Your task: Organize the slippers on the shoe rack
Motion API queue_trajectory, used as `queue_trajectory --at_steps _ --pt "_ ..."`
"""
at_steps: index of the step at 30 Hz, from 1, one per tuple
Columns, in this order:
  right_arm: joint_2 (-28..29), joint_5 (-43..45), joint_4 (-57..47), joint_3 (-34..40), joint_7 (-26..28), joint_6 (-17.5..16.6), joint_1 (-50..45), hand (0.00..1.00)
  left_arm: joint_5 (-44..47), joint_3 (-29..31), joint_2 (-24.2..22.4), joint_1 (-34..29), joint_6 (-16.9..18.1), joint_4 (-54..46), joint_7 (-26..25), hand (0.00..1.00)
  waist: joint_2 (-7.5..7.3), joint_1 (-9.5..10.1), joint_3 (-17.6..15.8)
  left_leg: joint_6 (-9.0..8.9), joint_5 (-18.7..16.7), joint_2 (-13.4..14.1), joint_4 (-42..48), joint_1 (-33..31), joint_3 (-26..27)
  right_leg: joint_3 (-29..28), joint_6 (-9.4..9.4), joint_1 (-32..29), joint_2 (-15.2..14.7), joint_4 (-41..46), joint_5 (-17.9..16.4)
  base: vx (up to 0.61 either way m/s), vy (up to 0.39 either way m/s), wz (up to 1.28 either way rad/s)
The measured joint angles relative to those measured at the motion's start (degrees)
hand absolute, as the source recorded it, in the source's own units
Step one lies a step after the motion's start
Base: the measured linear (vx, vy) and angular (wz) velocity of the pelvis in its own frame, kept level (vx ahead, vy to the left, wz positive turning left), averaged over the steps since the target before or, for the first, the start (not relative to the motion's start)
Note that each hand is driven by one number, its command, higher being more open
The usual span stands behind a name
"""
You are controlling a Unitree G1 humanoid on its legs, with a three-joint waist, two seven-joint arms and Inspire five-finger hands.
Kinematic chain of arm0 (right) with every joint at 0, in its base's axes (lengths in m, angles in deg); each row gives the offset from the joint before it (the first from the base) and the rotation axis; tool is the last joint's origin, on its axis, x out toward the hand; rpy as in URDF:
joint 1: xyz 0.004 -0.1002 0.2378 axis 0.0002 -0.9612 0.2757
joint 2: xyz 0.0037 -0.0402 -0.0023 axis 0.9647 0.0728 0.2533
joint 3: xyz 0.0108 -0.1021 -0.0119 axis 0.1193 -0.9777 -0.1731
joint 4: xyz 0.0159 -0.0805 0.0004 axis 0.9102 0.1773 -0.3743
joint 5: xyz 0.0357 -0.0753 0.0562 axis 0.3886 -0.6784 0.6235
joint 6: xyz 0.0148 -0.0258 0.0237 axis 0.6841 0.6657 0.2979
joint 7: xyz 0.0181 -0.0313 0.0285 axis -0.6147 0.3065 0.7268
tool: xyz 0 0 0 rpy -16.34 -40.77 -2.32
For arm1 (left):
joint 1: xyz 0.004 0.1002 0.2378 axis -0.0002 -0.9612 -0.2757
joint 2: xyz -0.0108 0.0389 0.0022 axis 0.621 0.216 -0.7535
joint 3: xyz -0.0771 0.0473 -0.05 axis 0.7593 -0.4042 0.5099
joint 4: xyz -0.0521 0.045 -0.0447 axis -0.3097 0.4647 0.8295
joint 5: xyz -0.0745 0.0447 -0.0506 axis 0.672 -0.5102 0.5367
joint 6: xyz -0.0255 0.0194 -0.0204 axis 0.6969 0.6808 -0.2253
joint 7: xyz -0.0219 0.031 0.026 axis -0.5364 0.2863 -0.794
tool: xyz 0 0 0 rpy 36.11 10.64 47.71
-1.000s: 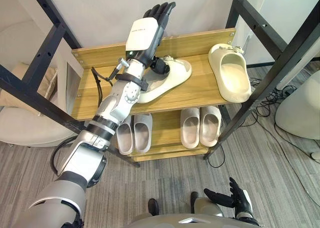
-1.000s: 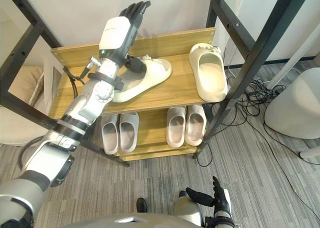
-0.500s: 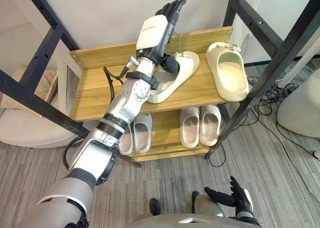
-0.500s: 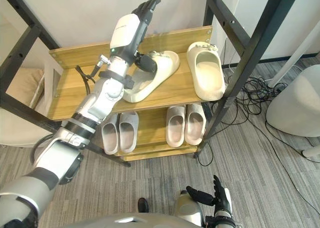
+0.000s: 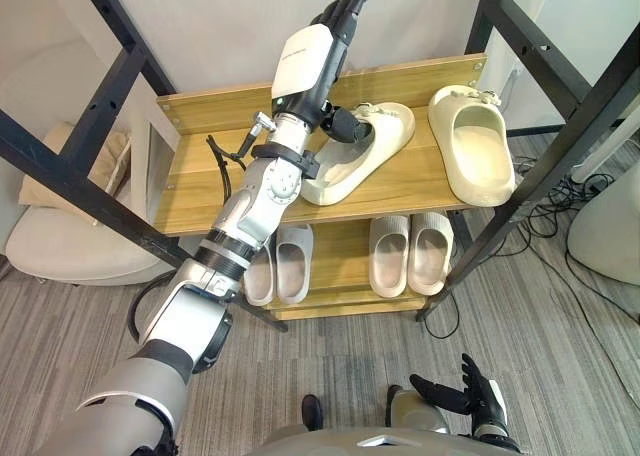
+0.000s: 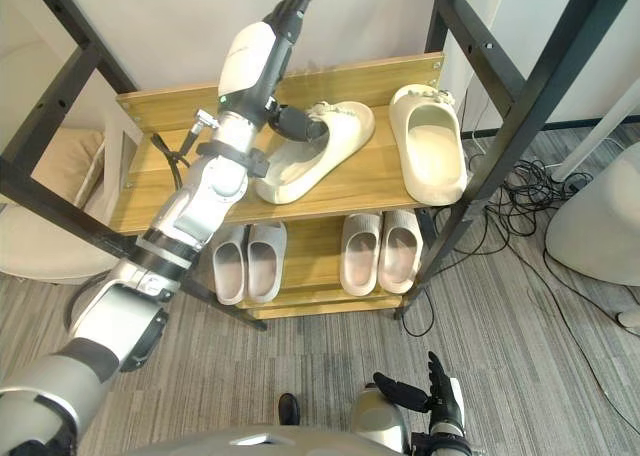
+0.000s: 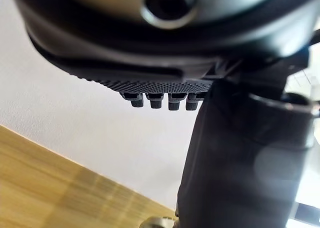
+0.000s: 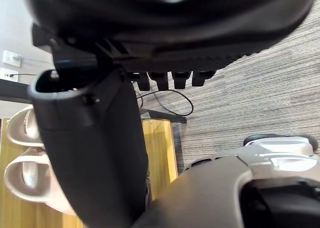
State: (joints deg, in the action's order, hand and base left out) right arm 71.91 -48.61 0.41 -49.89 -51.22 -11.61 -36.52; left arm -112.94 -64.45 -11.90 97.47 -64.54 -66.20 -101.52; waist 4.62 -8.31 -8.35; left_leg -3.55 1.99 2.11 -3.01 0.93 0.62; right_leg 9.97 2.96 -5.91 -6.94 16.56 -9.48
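Note:
On the top shelf (image 5: 200, 191) of the wooden shoe rack lies a cream slipper (image 5: 365, 151), set slantwise with its toe toward the back right. My left hand (image 5: 305, 61) stands over its heel end, fingers pointing forward toward the wall, open, with the dark thumb (image 5: 340, 126) resting against the slipper's strap. A second cream slipper (image 5: 470, 141) lies straight at the shelf's right end, a small gap from the first. My right hand (image 5: 470, 391) hangs low over the floor, open.
Two pairs of pale slippers (image 5: 278, 266) (image 5: 410, 254) sit on the lower shelf. Black frame bars (image 5: 80, 166) (image 5: 560, 126) cross in front of the rack on both sides. A beige cushion (image 5: 60, 246) lies left; cables (image 5: 590, 186) and a white round object (image 5: 610, 226) lie right.
My left hand has swung right along the top shelf and the slanted slipper has slid with it, closer to the right slipper. The camera has also shifted slightly.

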Motion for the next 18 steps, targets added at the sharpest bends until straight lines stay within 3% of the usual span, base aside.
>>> queue_trajectory --at_steps 9,13,18 --pt "0.06 -0.05 1.2 0.11 -0.03 0.03 0.2 1.0 4.01 7.06 1.73 -10.43 1.13 -11.79 -0.33 1.0 -0.15 1.65 0.07 -0.02 0.01 0.03 0.2 0.0 -1.03 0.95 -0.09 0.61 -0.26 -0.32 -0.06 -0.02 -0.008 0.06" --pt "0.61 -0.13 1.81 0.34 0.02 1.14 0.27 1.0 16.09 9.95 0.82 -21.41 3.71 -20.57 -0.36 1.0 -1.19 2.38 0.67 -0.04 0.01 0.08 0.18 0.04 -1.22 1.18 -0.08 1.0 -0.26 -0.77 -0.06 0.0 -0.005 0.03" --pt "0.75 -0.19 2.41 0.33 0.35 1.75 0.21 1.0 32.0 10.01 -2.32 -31.02 4.65 -23.33 0.59 1.0 -2.41 3.48 1.52 -0.05 0.0 0.23 0.16 0.12 -1.21 1.15 0.02 1.38 -0.25 -1.3 0.11 0.0 0.0 0.0"
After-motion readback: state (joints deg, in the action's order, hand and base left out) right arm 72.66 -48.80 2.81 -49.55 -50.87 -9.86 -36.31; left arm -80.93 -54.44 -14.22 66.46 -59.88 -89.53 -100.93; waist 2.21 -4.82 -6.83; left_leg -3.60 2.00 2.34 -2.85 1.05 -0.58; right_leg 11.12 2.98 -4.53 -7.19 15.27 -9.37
